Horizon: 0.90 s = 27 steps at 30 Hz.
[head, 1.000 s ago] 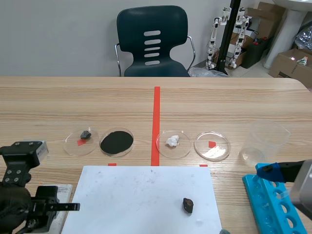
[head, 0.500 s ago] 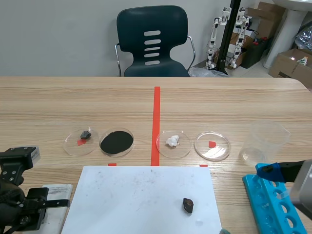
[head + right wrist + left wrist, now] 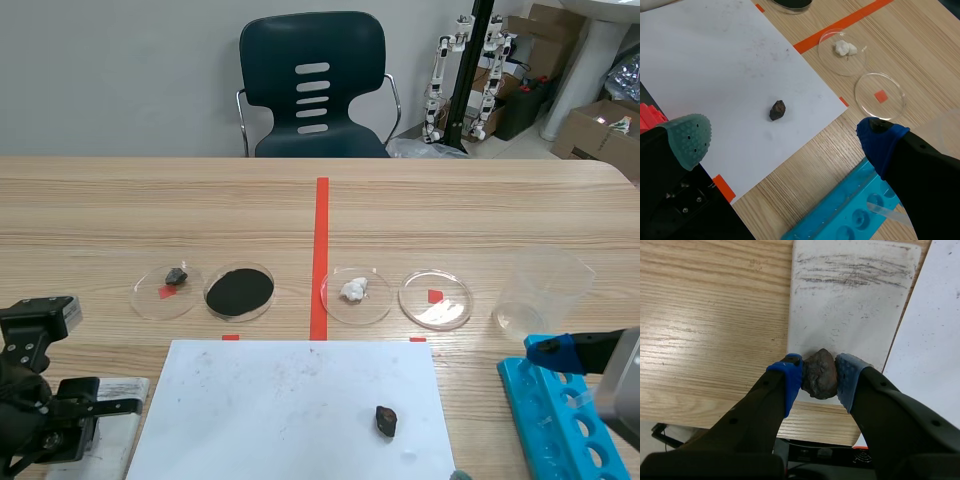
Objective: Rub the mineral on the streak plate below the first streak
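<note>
Lower left of the scene view, left gripper clamped by blue dotted pads on a lumpy, rough brown mineral, over the near edge of the matte white streak plate, grey smudged streaks at its far end, right gripper spread wide, holding nothing

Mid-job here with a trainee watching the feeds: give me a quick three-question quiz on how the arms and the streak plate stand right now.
1. True or false: the left claw is shut on the dark mineral.
2. Pick one. On the streak plate, the grey streaks lie: A) at the end far from the left claw; B) right between its fingers; C) nowhere, the plate is blank.
3. Fill in: the right claw, above the white paper, is ___.
Key: 1 true; 2 A; 3 open.
</note>
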Each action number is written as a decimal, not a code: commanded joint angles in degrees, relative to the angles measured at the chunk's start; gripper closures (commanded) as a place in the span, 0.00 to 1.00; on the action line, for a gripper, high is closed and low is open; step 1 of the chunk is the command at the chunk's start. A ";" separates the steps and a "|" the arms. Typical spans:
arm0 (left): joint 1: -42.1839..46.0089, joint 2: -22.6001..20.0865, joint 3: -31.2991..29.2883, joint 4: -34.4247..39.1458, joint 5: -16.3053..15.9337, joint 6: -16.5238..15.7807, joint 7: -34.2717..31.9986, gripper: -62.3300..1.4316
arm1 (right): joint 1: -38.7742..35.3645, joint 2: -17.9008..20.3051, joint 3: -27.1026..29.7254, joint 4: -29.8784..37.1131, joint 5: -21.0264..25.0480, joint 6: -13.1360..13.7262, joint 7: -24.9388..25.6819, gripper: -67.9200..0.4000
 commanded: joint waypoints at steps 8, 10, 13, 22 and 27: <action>0.74 0.46 0.39 -0.44 -8.24 -5.99 -1.84 0.78 | 0.37 0.00 0.13 1.14 0.79 -0.22 0.83 0.10; 0.74 0.46 0.37 -0.44 -6.05 -4.94 -1.55 0.78 | 0.37 0.00 0.13 1.14 0.79 -0.22 0.83 0.10; 0.74 0.37 0.37 -0.42 0.11 -1.46 1.46 0.78 | 0.37 0.00 0.13 1.14 0.79 -0.22 0.83 0.10; 0.74 0.33 0.39 -0.39 6.97 2.58 4.20 0.78 | 0.37 0.00 0.13 1.14 0.79 -0.22 0.83 0.10; 0.74 0.35 0.39 -0.39 -2.23 -1.86 1.73 0.78 | 0.37 0.00 0.13 1.14 0.79 -0.22 0.83 0.10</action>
